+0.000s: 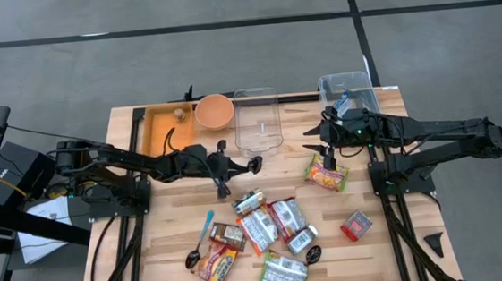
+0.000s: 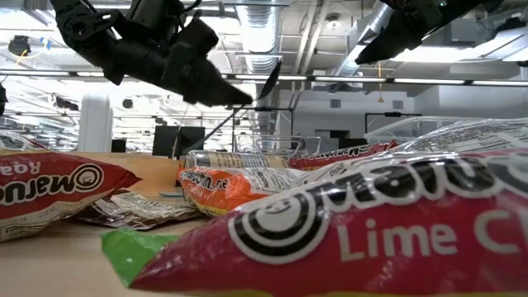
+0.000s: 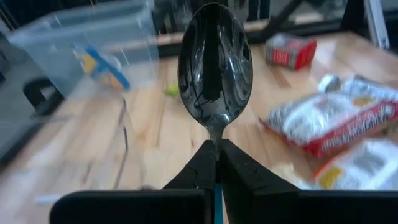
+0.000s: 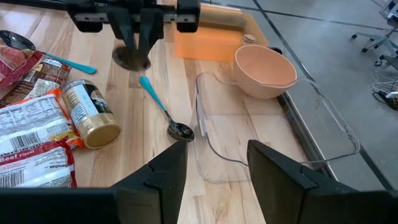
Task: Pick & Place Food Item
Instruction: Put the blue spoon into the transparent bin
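My left gripper point(image 1: 233, 168) reaches from the table's left to its middle and is shut on a spoon point(image 3: 214, 68) with a shiny dark bowl and a teal handle. The spoon also shows in the right wrist view point(image 4: 163, 109), at the tips of my left gripper. My right gripper point(image 4: 214, 168) hangs open above the table's right half, over a snack packet point(image 1: 326, 176), with nothing between its fingers. A heap of food packets point(image 1: 269, 229) lies flat on the near middle of the table. A peach bowl point(image 1: 215, 111) stands at the far edge. My left gripper pinches the spoon's teal handle point(image 3: 217, 186) between its two fingers. The fingers come from the table's left, nearly level, and lie along the spoon. The neck and bowl point(image 3: 214, 74) stick out ahead of the fingertips, and the spoon is lifted clear of the table.
An orange tray point(image 1: 162, 128) stands at the far left, and a clear bin point(image 1: 346, 92) at the far right. A second teal-handled spoon point(image 1: 201, 241), a small jar point(image 4: 93, 115) and a red packet point(image 1: 356, 225) lie on the table. Bare wood shows at the near left.
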Controlling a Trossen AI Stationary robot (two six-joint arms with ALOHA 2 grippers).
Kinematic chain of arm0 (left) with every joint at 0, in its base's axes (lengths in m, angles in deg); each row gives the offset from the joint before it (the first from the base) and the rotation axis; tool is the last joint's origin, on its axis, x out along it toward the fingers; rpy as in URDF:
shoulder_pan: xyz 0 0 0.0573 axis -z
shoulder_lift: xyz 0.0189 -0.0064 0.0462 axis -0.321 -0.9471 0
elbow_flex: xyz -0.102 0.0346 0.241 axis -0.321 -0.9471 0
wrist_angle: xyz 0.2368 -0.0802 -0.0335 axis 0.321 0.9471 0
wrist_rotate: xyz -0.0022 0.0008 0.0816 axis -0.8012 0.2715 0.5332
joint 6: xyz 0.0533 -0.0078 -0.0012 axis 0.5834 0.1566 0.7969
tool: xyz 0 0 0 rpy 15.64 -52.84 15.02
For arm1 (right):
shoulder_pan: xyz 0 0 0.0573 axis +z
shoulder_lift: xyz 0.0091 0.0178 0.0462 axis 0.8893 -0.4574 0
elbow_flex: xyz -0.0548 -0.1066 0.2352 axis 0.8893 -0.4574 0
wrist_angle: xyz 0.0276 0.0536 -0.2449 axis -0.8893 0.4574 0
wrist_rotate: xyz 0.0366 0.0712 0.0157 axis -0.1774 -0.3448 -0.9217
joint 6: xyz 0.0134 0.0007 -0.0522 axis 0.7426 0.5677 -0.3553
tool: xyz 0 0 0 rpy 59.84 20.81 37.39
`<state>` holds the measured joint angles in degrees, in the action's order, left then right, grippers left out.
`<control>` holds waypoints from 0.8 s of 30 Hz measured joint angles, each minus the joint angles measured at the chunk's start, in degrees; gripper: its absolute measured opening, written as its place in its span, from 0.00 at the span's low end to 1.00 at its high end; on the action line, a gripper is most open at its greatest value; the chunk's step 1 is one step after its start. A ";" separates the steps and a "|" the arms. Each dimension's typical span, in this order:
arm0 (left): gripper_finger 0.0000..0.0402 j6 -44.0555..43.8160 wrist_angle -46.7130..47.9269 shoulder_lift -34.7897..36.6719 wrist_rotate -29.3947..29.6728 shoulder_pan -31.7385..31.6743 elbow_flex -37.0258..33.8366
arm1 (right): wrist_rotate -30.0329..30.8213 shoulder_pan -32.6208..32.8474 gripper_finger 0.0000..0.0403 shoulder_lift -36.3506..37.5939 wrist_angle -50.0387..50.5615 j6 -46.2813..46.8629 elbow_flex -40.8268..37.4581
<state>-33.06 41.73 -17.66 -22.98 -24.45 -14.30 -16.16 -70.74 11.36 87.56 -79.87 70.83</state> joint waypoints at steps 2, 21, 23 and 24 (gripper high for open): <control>0.00 -0.16 -2.50 0.00 -0.01 -0.43 0.00 | 0.02 -0.01 0.41 0.00 0.00 0.00 0.00; 0.00 -1.69 -8.15 -0.04 0.06 -7.15 9.67 | 0.02 -0.01 0.41 0.00 0.02 -0.02 0.00; 0.00 -2.41 -8.10 -0.04 0.08 -7.90 11.02 | 0.02 0.00 0.41 0.00 0.01 -0.02 0.00; 0.00 -2.72 -8.14 -0.04 0.08 -8.27 11.62 | 0.02 -0.01 0.41 0.00 0.02 -0.04 0.00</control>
<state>-35.77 33.58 -17.70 -22.90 -32.72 -2.68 -16.14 -70.74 11.36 87.58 -79.91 70.83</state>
